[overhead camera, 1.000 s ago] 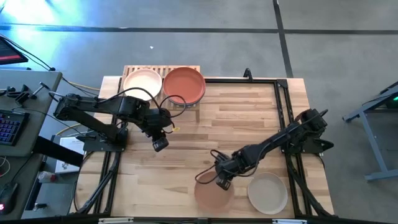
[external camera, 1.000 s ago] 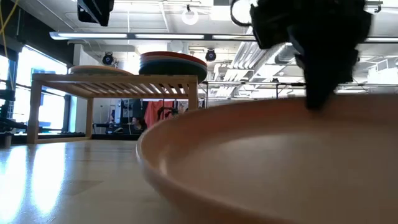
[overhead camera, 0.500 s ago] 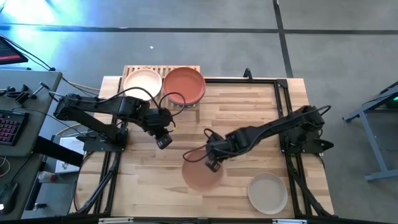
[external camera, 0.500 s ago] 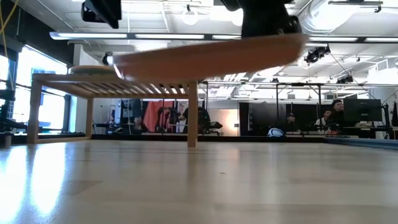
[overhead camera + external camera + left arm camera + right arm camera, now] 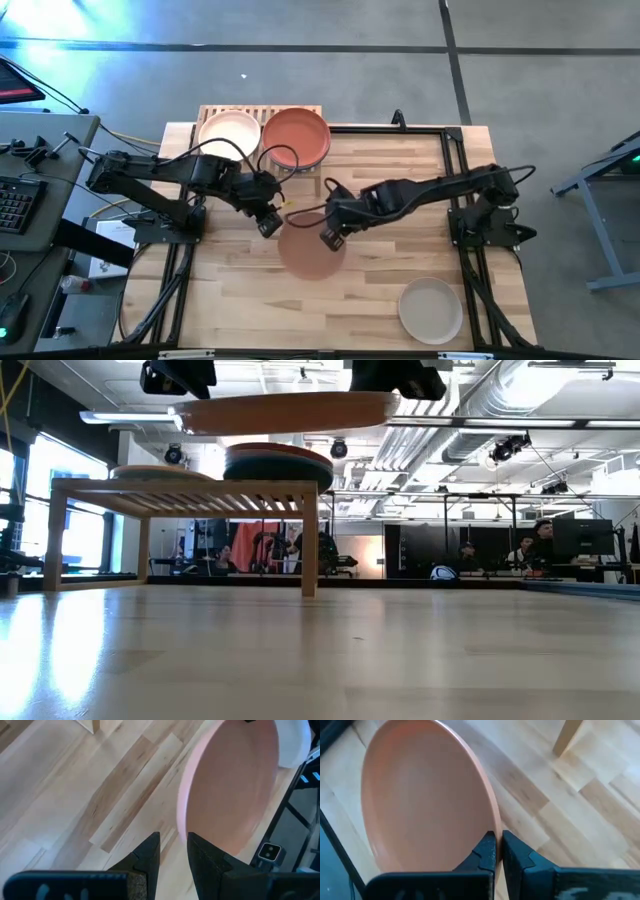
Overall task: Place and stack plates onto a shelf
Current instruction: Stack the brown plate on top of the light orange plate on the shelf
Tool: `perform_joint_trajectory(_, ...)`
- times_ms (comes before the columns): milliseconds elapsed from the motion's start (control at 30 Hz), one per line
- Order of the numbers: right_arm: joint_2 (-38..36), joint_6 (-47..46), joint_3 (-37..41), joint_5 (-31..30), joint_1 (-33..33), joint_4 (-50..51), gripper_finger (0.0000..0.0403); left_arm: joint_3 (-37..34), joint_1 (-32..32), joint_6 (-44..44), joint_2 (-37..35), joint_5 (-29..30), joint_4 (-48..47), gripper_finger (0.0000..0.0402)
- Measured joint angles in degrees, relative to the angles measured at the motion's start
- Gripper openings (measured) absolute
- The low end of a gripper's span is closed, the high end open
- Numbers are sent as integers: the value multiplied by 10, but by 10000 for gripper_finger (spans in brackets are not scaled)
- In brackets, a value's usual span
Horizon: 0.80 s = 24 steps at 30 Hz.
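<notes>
Right end effector [image 5: 331, 238] pinches round matte peach plate [image 5: 308, 252] above butcher-block table [image 5: 400, 180].

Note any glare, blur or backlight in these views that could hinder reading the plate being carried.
High view: a bright blue-white light patch on the floor, off the table. Low view: backlit by windows and ceiling lights, so the peach plate reads dim; tabletop sheen. Both wrist views: the plate's rim is soft, close to the right pincer.

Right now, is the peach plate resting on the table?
No, in the low view the peach plate hangs high above the table, gripped by the right gripper.
</notes>
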<state>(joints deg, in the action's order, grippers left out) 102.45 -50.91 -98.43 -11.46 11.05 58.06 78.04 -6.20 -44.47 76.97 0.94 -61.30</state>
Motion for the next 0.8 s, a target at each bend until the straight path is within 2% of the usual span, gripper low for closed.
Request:
perform_joint_trajectory(267,0,0,-13,-6,-24,12,0,0,0,-10,0,26,0,85)
perform_joint_trajectory(800,0,19,-13,-19,-32,-35,0,0,0,-9,0,30,0,85)
